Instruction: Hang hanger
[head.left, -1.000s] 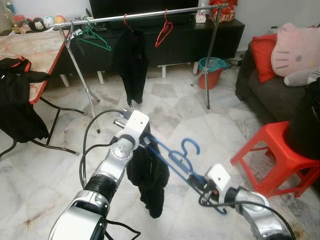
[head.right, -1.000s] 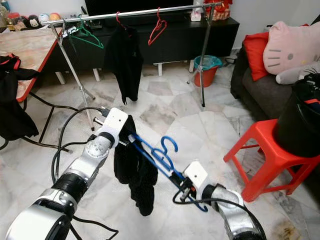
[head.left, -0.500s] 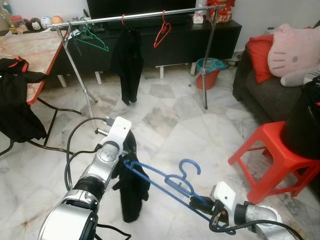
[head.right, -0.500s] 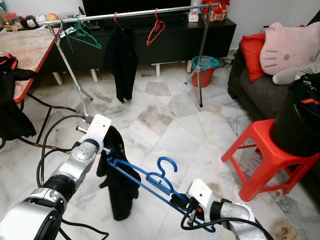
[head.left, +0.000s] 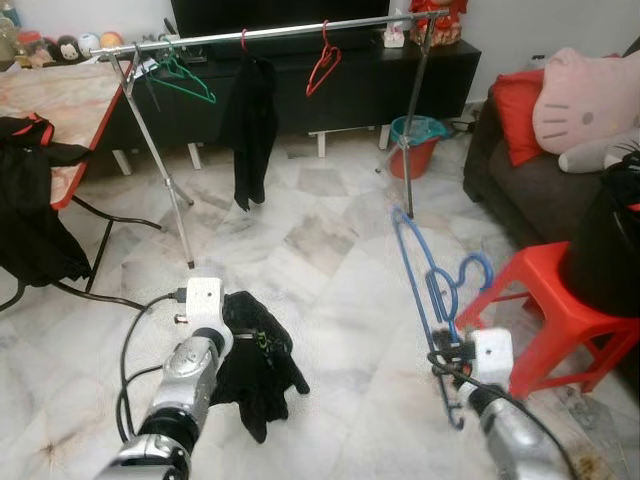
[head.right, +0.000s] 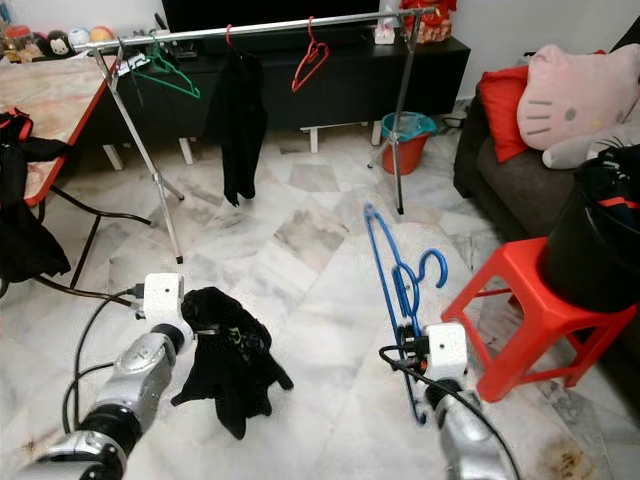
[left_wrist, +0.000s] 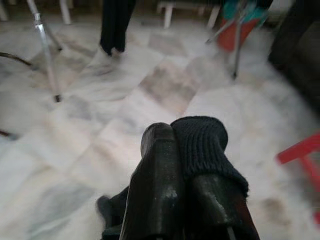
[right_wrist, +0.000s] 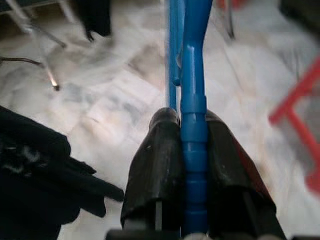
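1. Right gripper (right_wrist: 192, 150) low at the robot's right, both black fingers (right_wrist: 155, 165) clamped tight on the bar of the blue hanger (head.left: 425, 275). No gap between pads and plastic.
2. Blue hanger stands nearly upright above the right gripper, one long edge rising toward the rack, hook curled toward the red stool (head.left: 545, 310). It is bare, with no cloth on it.
3. Left gripper (left_wrist: 180, 165) low at the robot's left, fingers pinched together on a fold of black knit garment (head.left: 255, 360). The cloth wraps over one fingertip in the left wrist view.
4. Black knit garment hangs bunched from the left gripper, its lower end trailing toward the marble floor (head.left: 330, 250). It is well apart from the blue hanger.
5. Clothes rack (head.left: 280, 30) stands across the room ahead, a silver rail on tripod legs. On the rail: a green hanger (head.left: 185, 78) toward the left end, a black hanging garment (head.left: 252, 120) near the middle, a red hanger (head.left: 322, 62) to its right.
6. Blue hanger is well short of the rail, held out in front of the robot.
7. Surroundings: table (head.left: 60, 100) with red edge at far left, dark cloth (head.left: 35, 210) draped off it; sofa (head.left: 520, 170) at right with a pink cushion (head.left: 590, 100); teal-lined bucket (head.left: 420, 145) near the rack's right leg.
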